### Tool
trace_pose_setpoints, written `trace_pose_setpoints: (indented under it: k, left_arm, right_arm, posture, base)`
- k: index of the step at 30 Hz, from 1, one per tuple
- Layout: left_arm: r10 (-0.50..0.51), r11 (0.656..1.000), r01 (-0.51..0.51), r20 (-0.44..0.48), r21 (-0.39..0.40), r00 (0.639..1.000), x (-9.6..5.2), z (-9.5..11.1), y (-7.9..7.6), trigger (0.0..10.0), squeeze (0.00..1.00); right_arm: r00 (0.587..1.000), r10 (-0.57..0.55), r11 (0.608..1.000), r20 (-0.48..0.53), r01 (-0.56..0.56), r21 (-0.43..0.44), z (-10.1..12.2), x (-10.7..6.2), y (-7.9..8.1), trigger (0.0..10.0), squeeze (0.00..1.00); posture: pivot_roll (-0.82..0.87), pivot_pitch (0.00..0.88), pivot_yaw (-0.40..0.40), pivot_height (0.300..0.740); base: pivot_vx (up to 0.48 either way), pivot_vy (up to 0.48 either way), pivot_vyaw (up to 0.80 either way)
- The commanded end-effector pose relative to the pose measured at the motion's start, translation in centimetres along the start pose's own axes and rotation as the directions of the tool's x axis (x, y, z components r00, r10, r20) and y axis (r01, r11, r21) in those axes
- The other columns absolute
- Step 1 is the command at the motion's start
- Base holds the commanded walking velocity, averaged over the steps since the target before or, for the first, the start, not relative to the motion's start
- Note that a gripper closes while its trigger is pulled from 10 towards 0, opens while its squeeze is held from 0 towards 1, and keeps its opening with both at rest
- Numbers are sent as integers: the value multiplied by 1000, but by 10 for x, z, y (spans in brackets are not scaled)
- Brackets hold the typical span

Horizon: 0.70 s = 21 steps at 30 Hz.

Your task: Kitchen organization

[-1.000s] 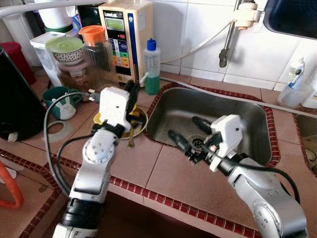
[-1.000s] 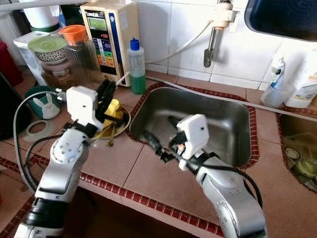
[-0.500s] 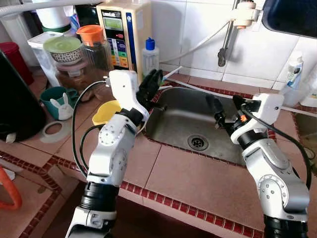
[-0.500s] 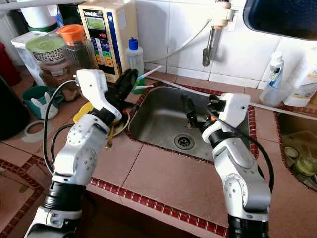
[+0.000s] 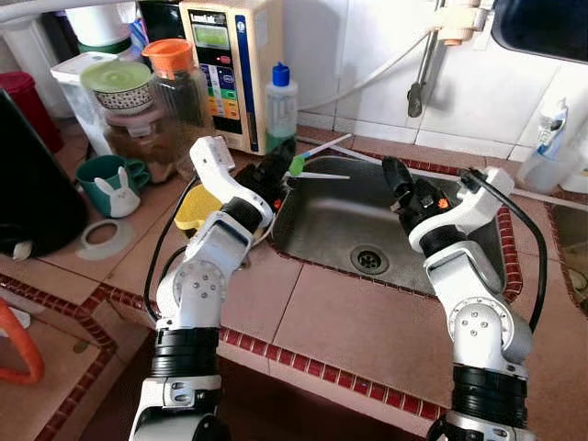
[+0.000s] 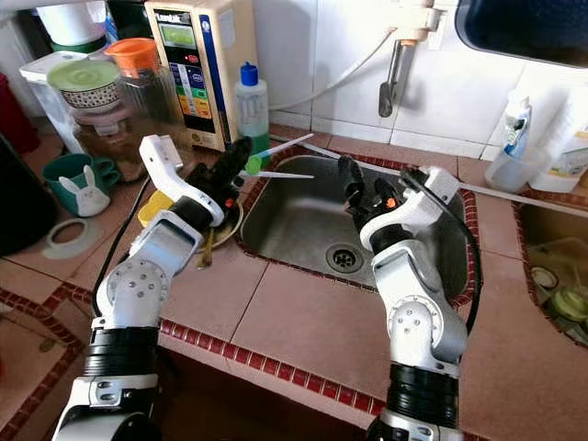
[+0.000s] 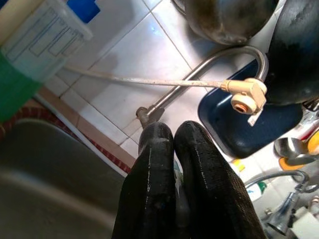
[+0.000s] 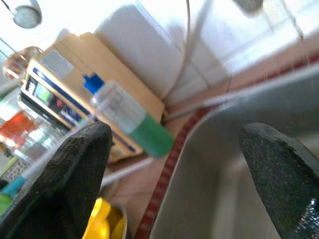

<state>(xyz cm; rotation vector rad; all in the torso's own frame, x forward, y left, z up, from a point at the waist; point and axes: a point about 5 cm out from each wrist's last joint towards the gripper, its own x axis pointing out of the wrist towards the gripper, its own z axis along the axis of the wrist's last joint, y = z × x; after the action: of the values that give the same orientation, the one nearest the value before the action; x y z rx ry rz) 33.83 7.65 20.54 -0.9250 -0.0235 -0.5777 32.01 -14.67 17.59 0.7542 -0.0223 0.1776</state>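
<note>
My left gripper (image 5: 279, 171) is shut on two thin white sticks (image 5: 322, 160), one with a green tip (image 5: 296, 165). They jut out over the left rim of the steel sink (image 5: 335, 220). In the left wrist view its fingers (image 7: 159, 164) press together. Behind that arm, a yellow cup (image 5: 193, 208) stands on a small plate with a spoon on the tiled counter. My right gripper (image 5: 409, 188) hovers open above the sink with nothing in it. Its two fingers (image 8: 75, 164) stand wide apart in the right wrist view.
A green soap bottle (image 5: 280, 112), a cream water machine (image 5: 230, 55) and an orange-lidded jar (image 5: 175, 78) line the back wall. A teal rabbit mug (image 5: 110, 184) stands at the left. The tap (image 5: 423, 87) hangs over the sink, whose drain (image 5: 369, 260) is uncovered.
My left gripper moved from the yellow cup toward the sink rim, carrying the white sticks. My right gripper moved from the sink's front toward its back.
</note>
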Motion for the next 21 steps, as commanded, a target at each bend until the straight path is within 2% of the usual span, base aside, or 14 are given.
trace_pose_setpoints:
  k: [1, 5, 6, 11, 13, 16, 21]
  left_arm:
    - [-57, 997, 57, -3, -58, 998, 14, -7, -21, 10000, 0]
    - [-61, 994, 62, 10, -86, 998, 16, -6, -22, 10000, 0]
    - [-50, 994, 51, 19, -101, 999, 18, -6, -22, 10000, 0]
    - [-41, 988, 44, 22, -149, 999, 20, -10, -21, 10000, 0]
    - [-32, 987, 34, 16, -159, 999, 20, -14, -20, 10000, 0]
    - [-23, 983, 26, 16, -179, 1000, 22, -17, -19, 10000, 0]
    - [-7, 979, 11, 23, -205, 1000, 24, -21, -20, 10000, 0]
  right_arm:
    - [1000, 18, 999, -13, -18, 42, -1, 5, 7, 10000, 0]
    - [999, 16, 993, -30, -12, 114, -6, 5, 9, 10000, 0]
    - [999, 28, 986, -46, -20, 167, -10, 5, 13, 10000, 0]
    - [995, 63, 975, -74, -46, 216, -21, 5, 24, 10000, 0]
    - [992, 98, 959, -81, -72, 273, -25, 7, 33, 10000, 0]
    - [987, 132, 946, -87, -99, 310, -27, 10, 42, 10000, 0]
    - [981, 160, 936, -107, -116, 333, -32, 13, 49, 10000, 0]
  posture:
    - [80, 0, 30, 740]
    - [79, 0, 28, 740]
    - [76, 0, 28, 740]
    - [68, 0, 31, 740]
    - [68, 0, 32, 740]
    - [68, 0, 31, 740]
    - [69, 0, 28, 740]
  base:
    - [0, 0, 0]
    - [0, 0, 0]
    - [0, 0, 0]
    - [0, 0, 0]
    - [0, 0, 0]
    - [0, 0, 0]
    - [0, 0, 0]
